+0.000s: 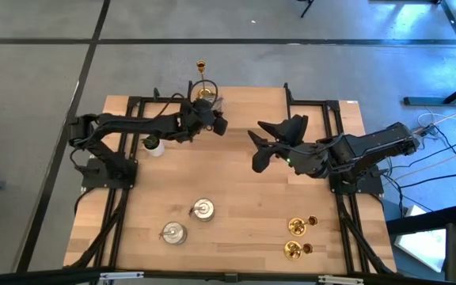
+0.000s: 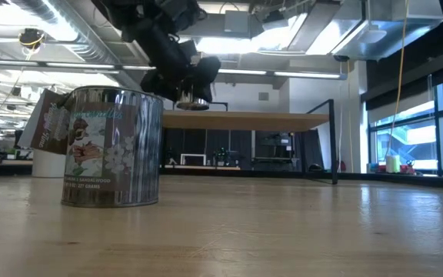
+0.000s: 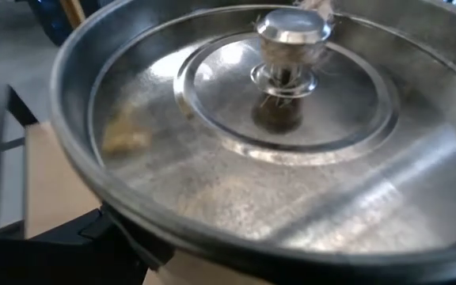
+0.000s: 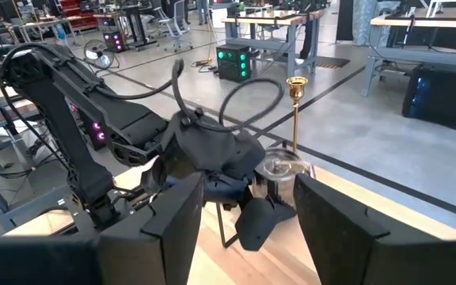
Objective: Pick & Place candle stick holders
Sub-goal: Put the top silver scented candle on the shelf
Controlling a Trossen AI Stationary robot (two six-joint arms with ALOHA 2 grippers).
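A silvery-glass holder (image 4: 279, 168) is clamped in the left gripper (image 1: 206, 113) above the table's far edge, presumably for placing near the tall gold holder (image 1: 201, 67). The right gripper (image 1: 261, 146) is parked mid-table, fingers spread.

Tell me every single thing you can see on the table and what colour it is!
shiny gold candle stick holders with slim stems: three, gold; one upright at the far edge, two standing near right.
squat round silvery holders: three, silver; two near front, one lifted in the left gripper.
tiny white pot with green plant: one, white and green, left side.
wooden table: one, light brown.
left gripper: black, shut on a silvery holder, far edge.
right gripper: black, open, mid-table.
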